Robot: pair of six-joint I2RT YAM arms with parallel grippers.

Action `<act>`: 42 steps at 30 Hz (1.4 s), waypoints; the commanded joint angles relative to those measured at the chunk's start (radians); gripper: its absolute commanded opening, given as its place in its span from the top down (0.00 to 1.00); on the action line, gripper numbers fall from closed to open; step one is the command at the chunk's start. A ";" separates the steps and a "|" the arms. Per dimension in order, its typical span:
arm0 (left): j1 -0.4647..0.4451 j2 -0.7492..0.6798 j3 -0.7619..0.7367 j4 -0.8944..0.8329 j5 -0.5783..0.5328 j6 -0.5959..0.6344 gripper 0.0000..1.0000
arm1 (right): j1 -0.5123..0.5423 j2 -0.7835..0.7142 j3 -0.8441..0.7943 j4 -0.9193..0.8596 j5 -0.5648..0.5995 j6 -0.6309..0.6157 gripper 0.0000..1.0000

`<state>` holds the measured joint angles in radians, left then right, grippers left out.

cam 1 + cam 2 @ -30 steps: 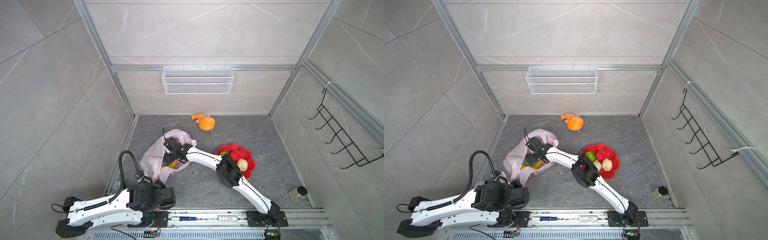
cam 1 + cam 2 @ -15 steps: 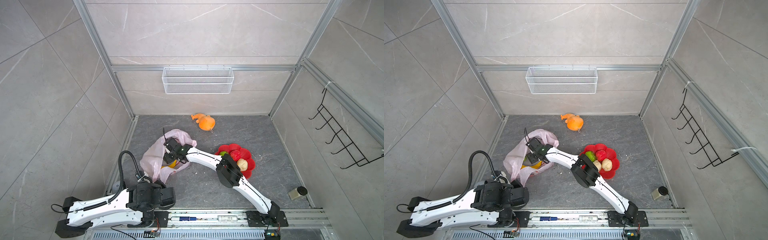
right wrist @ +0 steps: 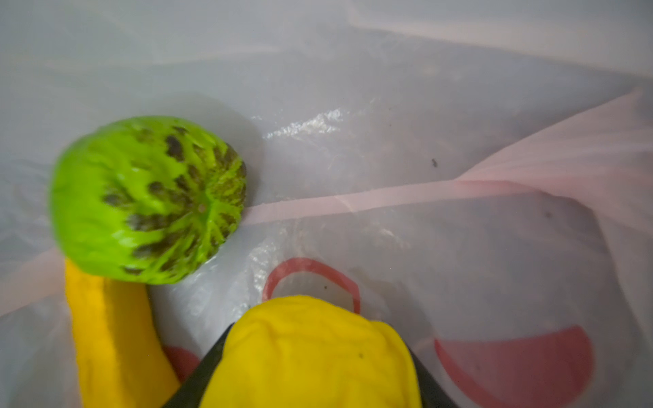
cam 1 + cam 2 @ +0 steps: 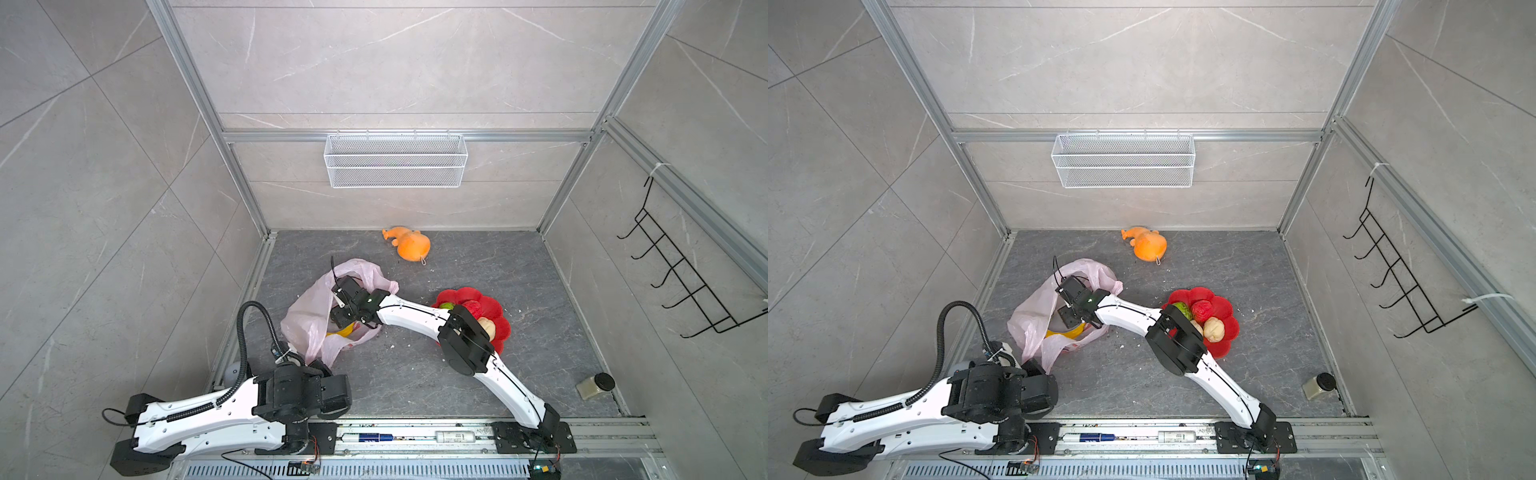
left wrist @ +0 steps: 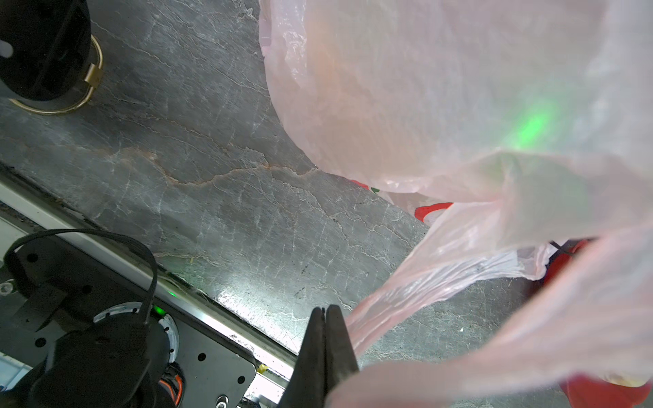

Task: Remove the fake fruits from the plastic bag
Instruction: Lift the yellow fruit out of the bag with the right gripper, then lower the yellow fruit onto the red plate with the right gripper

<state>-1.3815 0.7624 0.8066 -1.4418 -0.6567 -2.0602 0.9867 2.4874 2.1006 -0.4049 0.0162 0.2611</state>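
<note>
So the right gripper (image 3: 314,371) is reaching deep into the plastic bag (image 4: 309,305), and in the right wrist view its two dark fingers are squeezing a yellow bumpy ball (image 3: 311,342) from both sides, so that one's being gripped. The ball is sitting low inside the bag, over the red printed marks on the plastic. Just beside it a green ball (image 3: 148,201) with dark speckles is lying on the bag's bottom, touching the end of the banana (image 3: 106,335), which is poking out from under it.

The left gripper (image 5: 323,318) is hanging near the front rail with its fingers pressed tight together. A stretched strip of the bag is running right into them, so it's looking like a pinch on the plastic.

In both top views the bag is slumping on the grey floor left of centre, mouth open around the right wrist, with a bit of yellow showing inside.

Over on the red flower-shaped plate (image 4: 1221,305), well apart from the bag, a green piece (image 4: 1180,309), a red bumpy ball (image 4: 1202,311) and a beige lump (image 4: 1213,329) are sitting together, partly hidden by the right arm's elbow. An orange plush toy (image 4: 409,247) is lying near the back wall.
</note>
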 commanded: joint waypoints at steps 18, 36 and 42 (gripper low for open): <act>-0.005 -0.032 -0.021 0.012 -0.078 0.046 1.00 | -0.009 -0.375 -0.319 0.078 0.032 -0.042 0.65; -0.002 0.057 0.029 0.138 -0.133 0.202 1.00 | -0.014 -0.772 -0.492 -0.048 0.002 -0.047 0.66; -0.002 0.095 0.044 0.153 -0.133 0.233 1.00 | -0.065 -0.991 -0.647 -0.200 0.089 0.005 0.66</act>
<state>-1.3815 0.8429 0.8135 -1.2926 -0.7441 -1.8725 0.9600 1.5780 1.5307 -0.4778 0.0425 0.2356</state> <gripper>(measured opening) 0.043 0.561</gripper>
